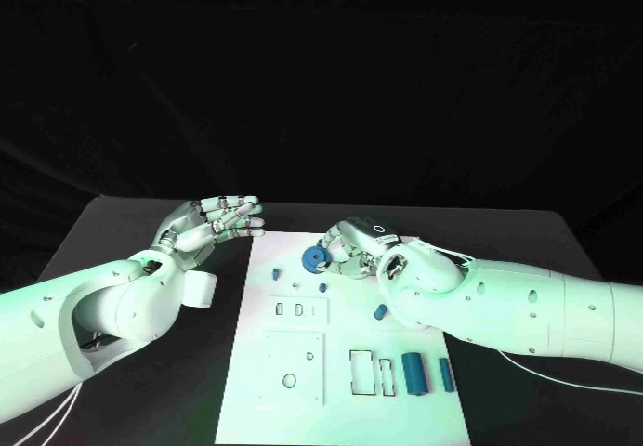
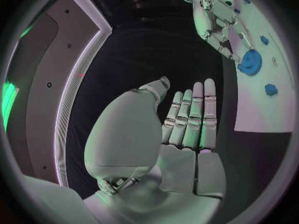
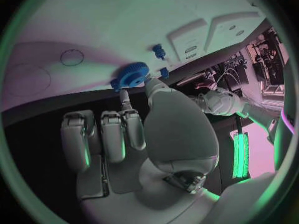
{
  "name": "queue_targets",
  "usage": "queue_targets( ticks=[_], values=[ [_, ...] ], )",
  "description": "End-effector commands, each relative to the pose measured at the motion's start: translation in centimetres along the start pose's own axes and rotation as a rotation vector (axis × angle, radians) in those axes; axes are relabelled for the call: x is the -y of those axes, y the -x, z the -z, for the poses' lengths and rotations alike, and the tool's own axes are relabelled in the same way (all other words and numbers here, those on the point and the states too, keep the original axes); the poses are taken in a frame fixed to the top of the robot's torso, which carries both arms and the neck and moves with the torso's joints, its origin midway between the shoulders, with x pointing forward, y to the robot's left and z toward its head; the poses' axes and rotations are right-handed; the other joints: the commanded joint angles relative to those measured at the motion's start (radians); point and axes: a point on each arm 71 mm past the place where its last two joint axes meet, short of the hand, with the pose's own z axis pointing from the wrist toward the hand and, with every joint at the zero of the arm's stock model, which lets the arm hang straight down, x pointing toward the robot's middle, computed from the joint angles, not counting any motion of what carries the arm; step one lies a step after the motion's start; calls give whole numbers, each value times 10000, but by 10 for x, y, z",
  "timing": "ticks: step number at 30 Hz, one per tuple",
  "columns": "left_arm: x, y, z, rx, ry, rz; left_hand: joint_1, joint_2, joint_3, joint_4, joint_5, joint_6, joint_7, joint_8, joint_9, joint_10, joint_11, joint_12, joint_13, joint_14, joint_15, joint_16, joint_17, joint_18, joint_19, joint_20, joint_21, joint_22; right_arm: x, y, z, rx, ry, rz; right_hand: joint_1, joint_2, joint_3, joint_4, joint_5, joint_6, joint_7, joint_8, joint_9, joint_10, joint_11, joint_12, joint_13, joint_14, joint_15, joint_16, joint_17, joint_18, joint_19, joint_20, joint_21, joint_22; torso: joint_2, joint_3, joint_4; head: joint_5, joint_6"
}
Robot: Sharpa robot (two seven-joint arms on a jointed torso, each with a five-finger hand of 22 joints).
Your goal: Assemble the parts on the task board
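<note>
task board point(image 1: 302, 372) with blue gear point(image 1: 316, 259) in right hand point(image 1: 355, 243)

The white left arm reaches in with its silver many-fingered left hand point(image 1: 215, 221) raised, palm sideways, fingers straight, close together, holding nothing. The silver right hand point(image 1: 354, 243) curls downward, fingertips point(image 3: 125, 95) extended.

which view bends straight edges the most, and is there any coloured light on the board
Both wrist views bend straight lines: in the left wrist view the task board edge curves, and in the right wrist view the board's rim arcs behind the blue gear. In the head view the board's edges stay straight; greenish light falls on the board and on both arms, against a dark backdrop.
</note>
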Motion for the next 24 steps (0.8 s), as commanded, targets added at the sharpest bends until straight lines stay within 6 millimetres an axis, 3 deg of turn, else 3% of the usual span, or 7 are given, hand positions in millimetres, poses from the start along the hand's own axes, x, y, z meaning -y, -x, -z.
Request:
queue_targets(
  ticks=[1,9,13,17,24],
  values=[
    [1,-2,0,-196,-61,67,-87,-13,-48,11,-27,-51,118,-42,10,-25,31,-62,14,-65,-12,-65,10,90,-75,-7,58,-4,-2,-2,0,-242,111,-213,-110,2,62,5,-14,74,17,-14,0,184,33,56,1552,798,55,41,1561,-52,816,84,11,2388,-2,6,-7,-5,5],
    [0,-4,-1,-238,-54,86,-87,-13,-48,11,-27,-51,118,-42,10,-25,31,-62,14,-65,-12,-65,10,90,-75,-7,58,-4,-2,-8,-6,-628,-129,-541,-520,229,183,9,-20,45,26,-86,-38,204,36,75,1578,805,54,52,1590,-58,832,77,27,2408,-14,-8,28,-49,-3],
    [0,-4,-2,-237,-51,85,-87,-13,-48,11,-27,-51,118,-42,10,-25,31,-62,14,-65,-12,-65,10,90,-75,-7,58,-4,-1,-9,-8,-706,-207,-570,-522,231,185,9,-20,44,26,-86,-38,208,36,79,1583,806,54,54,1597,-57,829,77,24,2405,-11,-8,44,-33,-14],
    [0,-3,-1,-225,-50,80,-87,-13,-48,11,-27,-51,118,-42,10,-25,31,-62,14,-65,-12,-65,10,90,-75,-7,58,-4,-2,-10,-8,-772,-218,-575,-537,246,196,7,-20,45,26,-89,-40,213,37,85,1589,808,54,57,1608,-60,837,77,32,2412,0,-14,9,-19,-24],
    [0,-3,-1,-229,-48,82,-87,-13,-48,11,-27,-51,118,-42,10,-25,31,-62,14,-65,-12,-65,10,90,-75,-7,58,-4,-1,-11,-8,-908,-241,-547,-545,252,201,4,-20,46,26,-90,-41,225,37,100,1605,809,54,58,1612,-64,847,77,44,2423,2,-14,4,-16,-18]
  ],
)
